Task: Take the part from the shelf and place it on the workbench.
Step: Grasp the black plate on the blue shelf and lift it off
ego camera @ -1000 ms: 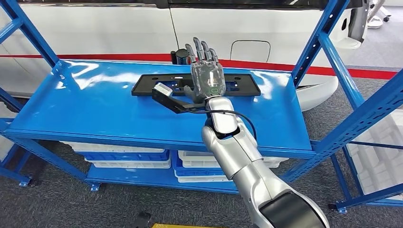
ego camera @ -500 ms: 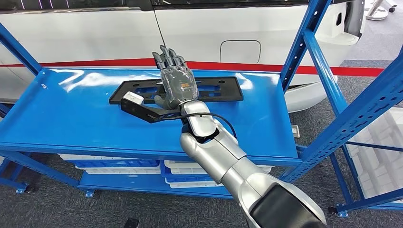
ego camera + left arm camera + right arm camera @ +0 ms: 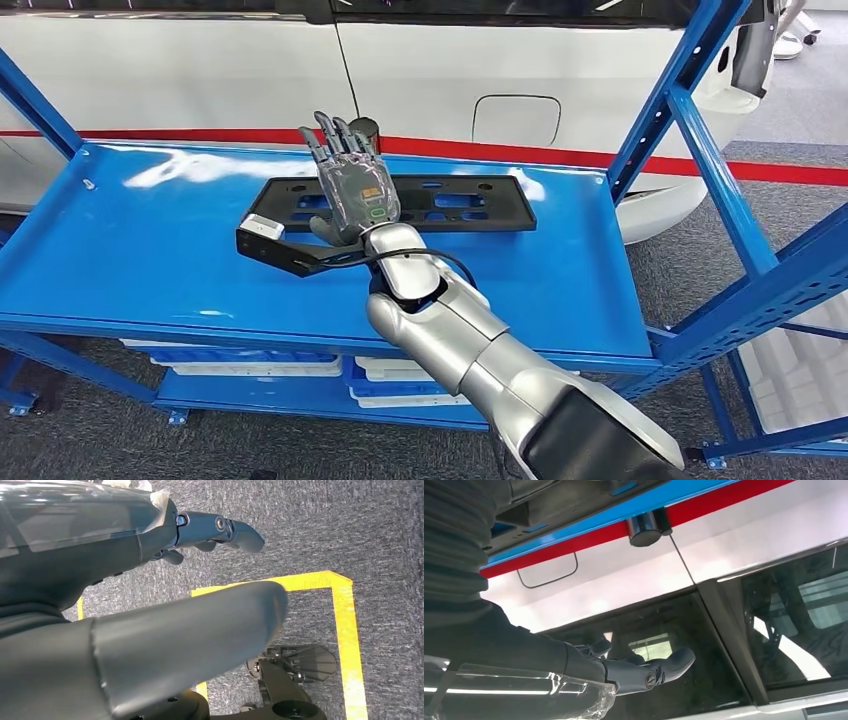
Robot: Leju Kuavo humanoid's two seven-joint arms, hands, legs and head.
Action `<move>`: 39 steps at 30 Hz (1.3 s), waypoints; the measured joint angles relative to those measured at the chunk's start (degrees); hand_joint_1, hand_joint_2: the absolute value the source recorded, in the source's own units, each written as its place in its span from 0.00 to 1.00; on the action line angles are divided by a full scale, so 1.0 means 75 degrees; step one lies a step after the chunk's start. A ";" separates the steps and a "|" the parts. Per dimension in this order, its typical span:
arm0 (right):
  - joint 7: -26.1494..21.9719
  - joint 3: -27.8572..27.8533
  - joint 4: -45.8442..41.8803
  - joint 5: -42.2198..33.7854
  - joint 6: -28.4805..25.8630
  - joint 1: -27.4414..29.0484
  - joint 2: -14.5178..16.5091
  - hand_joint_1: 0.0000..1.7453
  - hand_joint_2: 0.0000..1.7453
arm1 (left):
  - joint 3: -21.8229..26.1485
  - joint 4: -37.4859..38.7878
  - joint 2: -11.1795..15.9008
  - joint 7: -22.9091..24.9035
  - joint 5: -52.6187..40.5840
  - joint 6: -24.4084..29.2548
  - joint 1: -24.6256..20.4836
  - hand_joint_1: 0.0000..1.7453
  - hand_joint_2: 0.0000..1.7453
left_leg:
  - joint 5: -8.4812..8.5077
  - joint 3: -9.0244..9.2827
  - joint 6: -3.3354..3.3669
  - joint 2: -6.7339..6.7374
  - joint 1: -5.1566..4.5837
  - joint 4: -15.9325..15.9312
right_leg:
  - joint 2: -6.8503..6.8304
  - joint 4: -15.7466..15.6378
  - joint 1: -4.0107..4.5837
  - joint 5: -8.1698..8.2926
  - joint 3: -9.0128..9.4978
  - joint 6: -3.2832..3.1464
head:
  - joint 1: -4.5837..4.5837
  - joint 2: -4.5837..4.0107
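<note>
With the camera shifting between pictures, the right hand is sliding toward the left half of the black part lying at frame centre on the blue shelf, fingers spread and holding nothing, so grasping is coming next, while the left hand is hanging empty, fingers apart.

A white car body with a red stripe along its side stands behind the rack, its closed fuel-filler flap above the stripe and dark window glass higher up. A small black cylinder stands at the far edge of the glossy blue top level. White and blue plastic trays are stacked on the lower level. Grey carpet covers the floor, marked with a yellow tape outline.
</note>
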 joint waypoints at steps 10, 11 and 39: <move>0.0049 0.0323 0.0012 -0.0154 0.0046 -0.0053 0.0003 0.00 1.00 | 0.0084 0.0000 -0.0004 0.0000 0.0020 0.0010 0.0003 0.00 0.00 | -0.0011 0.0001 0.0068 -0.0005 -0.0049 0.0003 | -0.0004 -0.0054 -0.0030 0.0024 0.0020 0.0041 | -0.0002 0.0001; 0.0051 0.0339 0.0012 -0.0154 0.0047 -0.0053 0.0003 0.00 1.00 | 0.0096 0.0000 -0.0004 0.0000 0.0020 0.0010 0.0004 0.00 0.00 | -0.0009 0.0002 0.0069 -0.0004 -0.0048 0.0003 | -0.0004 -0.0054 -0.0029 0.0026 0.0020 0.0044 | -0.0003 0.0001; 0.0620 0.1680 0.1074 0.0560 0.0344 -0.0063 -0.0003 0.00 1.00 | 0.0549 0.0000 -0.0034 -0.0099 0.0540 0.0468 0.0235 0.00 0.00 | -0.0009 0.0010 0.0069 0.0003 -0.0025 -0.0001 | -0.0003 -0.0053 -0.0008 0.0026 0.0020 0.0046 | -0.0004 0.0000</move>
